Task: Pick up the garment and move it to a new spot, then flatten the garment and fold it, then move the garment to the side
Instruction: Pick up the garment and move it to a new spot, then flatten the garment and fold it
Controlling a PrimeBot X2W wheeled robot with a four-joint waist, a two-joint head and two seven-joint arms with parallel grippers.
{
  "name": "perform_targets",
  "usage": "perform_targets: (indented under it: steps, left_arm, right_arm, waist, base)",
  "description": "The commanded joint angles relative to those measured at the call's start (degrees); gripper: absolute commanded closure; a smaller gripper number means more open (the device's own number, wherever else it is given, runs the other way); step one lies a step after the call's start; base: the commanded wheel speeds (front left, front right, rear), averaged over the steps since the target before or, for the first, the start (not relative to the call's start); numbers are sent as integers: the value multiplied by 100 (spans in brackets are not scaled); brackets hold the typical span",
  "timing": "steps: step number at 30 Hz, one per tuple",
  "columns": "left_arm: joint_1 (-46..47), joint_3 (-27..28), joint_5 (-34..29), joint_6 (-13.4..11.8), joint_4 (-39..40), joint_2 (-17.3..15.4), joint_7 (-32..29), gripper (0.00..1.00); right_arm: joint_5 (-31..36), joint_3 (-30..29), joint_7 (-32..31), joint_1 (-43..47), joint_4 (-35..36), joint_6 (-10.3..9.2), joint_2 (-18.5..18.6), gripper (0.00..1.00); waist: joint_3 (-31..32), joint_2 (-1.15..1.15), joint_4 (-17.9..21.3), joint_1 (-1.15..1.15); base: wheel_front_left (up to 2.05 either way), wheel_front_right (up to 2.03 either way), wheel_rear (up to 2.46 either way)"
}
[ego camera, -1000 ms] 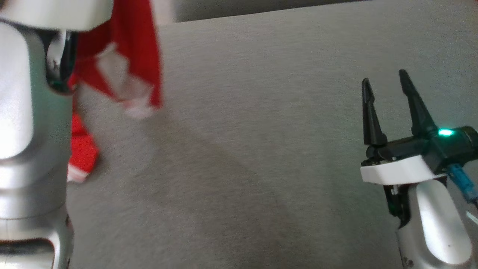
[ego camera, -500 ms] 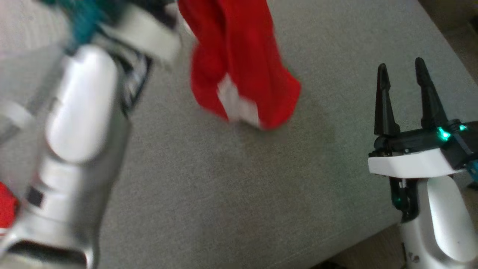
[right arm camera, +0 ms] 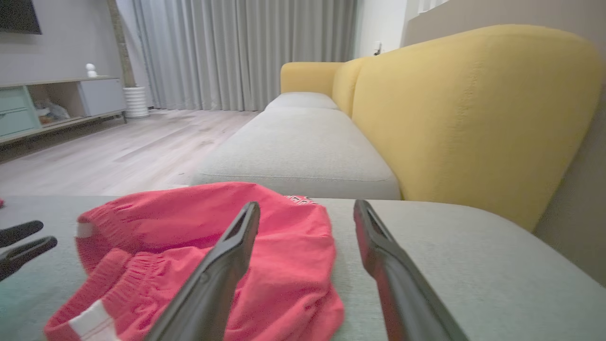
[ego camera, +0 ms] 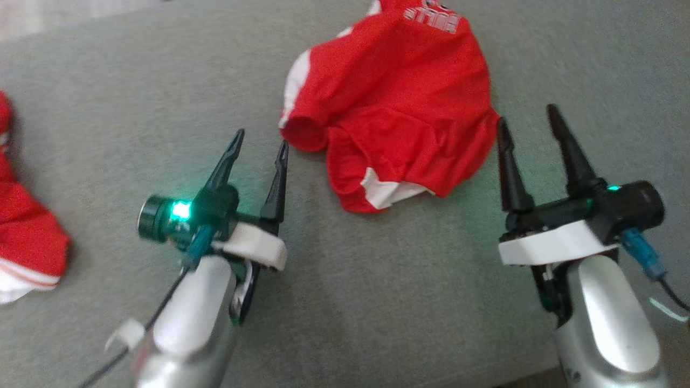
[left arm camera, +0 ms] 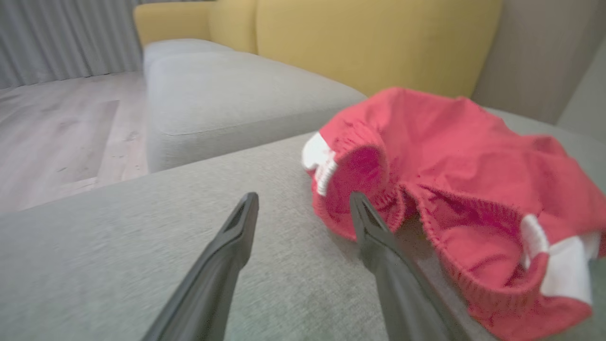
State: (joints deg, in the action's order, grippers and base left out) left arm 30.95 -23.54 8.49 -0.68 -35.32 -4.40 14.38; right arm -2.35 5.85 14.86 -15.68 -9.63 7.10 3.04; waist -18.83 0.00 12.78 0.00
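Shorts: we see the red shorts [ego camera: 399,102] lying crumpled on the grey cushion [ego camera: 377,302], roughly btw the two grippers and a bit beyond their tips. Nothing has hold of them.
Shorts, detail: elastic waistband gapes toward us. There are white patches at the edges and white lettering on the far side (too blurry for us to read).
L gripper: the left gripper [ego camera: 262,139] has its fingers spread apart w/ nothing between them. It hangs low over the cushion, pointing at the shorts' near-left edge.
L gripper vs shorts: in the left wrist view one fingertip sits right at the waistband's rim. We can't tell whether it touches the cloth.
R gripper: the right gripper [ego camera: 526,115] is also wide open and empty, just beside the shorts' right edge. In its wrist view one finger overlaps the red cloth and the other is over bare cushion.
Other cloth: a second red piece [ego camera: 24,242] w/ a white hem lies at the cushion's far left, well apart from the shorts.
Background: yellow sofa back [right arm camera: 473,109], pale wood floor [left arm camera: 57,132], grey curtains [right arm camera: 236,52].
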Motion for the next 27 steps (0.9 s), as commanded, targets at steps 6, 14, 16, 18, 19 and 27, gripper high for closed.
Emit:
perform_targets:
  steps: [6, 14, 16, 18, 19, 27]
  left_arm:
    - [-1806, 759, 276, -338, 2070, 114, 60, 0]
    - [-3533, 1182, 419, -764, 3454, 150, 61, 0]
    - [-3766, 1218, 393, -833, 3602, 150, 61, 0]
    - [-3936, 1265, 366, -871, 3646, 151, 62, 0]
    - [-3997, 1280, 346, -866, 3657, 151, 62, 0]
    - [-4184, 1394, 199, -774, 3621, 151, 62, 0]
  right_arm:
    - [196, 475, 14, 420, -274, 39, -16, 0]
    - [-68, 535, 14, 1169, -499, 39, -16, 0]
    - [-138, 502, 14, 1342, -476, 39, -16, 0]
    - [-163, 497, 14, 1486, -474, 39, -16, 0]
    - [-169, 494, 14, 1541, -475, 39, -16, 0]
    - [-268, 483, 14, 1673, -469, 39, -16, 0]
  waist:
    - [903, 0, -697, 0]
    - [1829, 0, -987, 0]
    - [1980, 0, -1035, 0]
    - [2095, 0, -1072, 0]
    - [2140, 0, -1088, 0]
    - [2281, 0, -1132, 0]
  base:
    - [0, 0, 0]
    - [0, 0, 0]
    - [0, 0, 0]
    - [0, 0, 0]
    - [0, 0, 0]
    - [0, 0, 0]
